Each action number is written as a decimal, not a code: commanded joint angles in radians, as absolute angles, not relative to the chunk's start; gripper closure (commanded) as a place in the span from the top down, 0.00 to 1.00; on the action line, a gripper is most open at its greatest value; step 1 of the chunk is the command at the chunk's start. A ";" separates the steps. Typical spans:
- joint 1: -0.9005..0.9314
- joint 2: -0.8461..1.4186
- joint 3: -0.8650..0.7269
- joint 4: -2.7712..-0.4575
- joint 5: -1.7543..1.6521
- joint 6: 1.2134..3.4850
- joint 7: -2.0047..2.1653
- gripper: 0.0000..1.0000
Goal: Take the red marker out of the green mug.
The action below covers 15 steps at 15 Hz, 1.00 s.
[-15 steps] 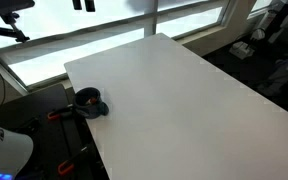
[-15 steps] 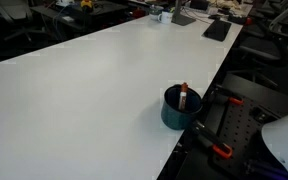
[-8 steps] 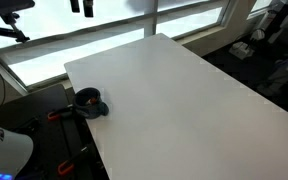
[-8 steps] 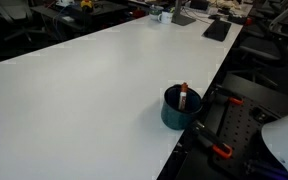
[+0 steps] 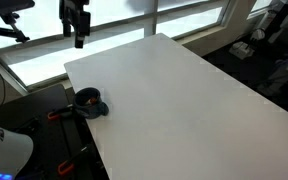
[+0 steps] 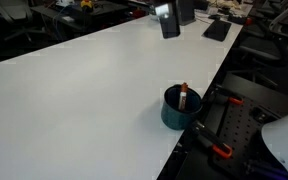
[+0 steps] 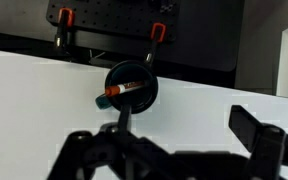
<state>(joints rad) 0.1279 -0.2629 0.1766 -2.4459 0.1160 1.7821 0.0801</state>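
Hovering high above the table point(image 5: 184, 100) and spread wide, the gripper point(image 5: 79, 40) is well apart from the mug point(image 6: 172, 115) at its near right edge. The marker point(image 6: 184, 97) leans inside; an off-centre descent could clip the rim and tip it off.

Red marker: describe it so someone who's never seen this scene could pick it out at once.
Start at the big white table, then find the dark teal mug near its edge. The red marker is the thin stick inside that mug, its tip poking above the rim. Unlike the orange-handled clamps past the table edge, it sits in the cup.
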 commanded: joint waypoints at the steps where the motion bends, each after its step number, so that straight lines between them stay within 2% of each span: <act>1: 0.129 -0.253 0.150 -2.543 0.128 1.884 0.041 1.00; 7: 0.112 -0.176 0.127 -2.657 0.018 2.235 0.027 1.00; 15: 0.115 -0.133 0.128 -2.634 0.015 2.226 0.053 1.00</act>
<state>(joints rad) 0.1129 -0.1568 0.1311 -2.6472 0.0187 2.2302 0.0430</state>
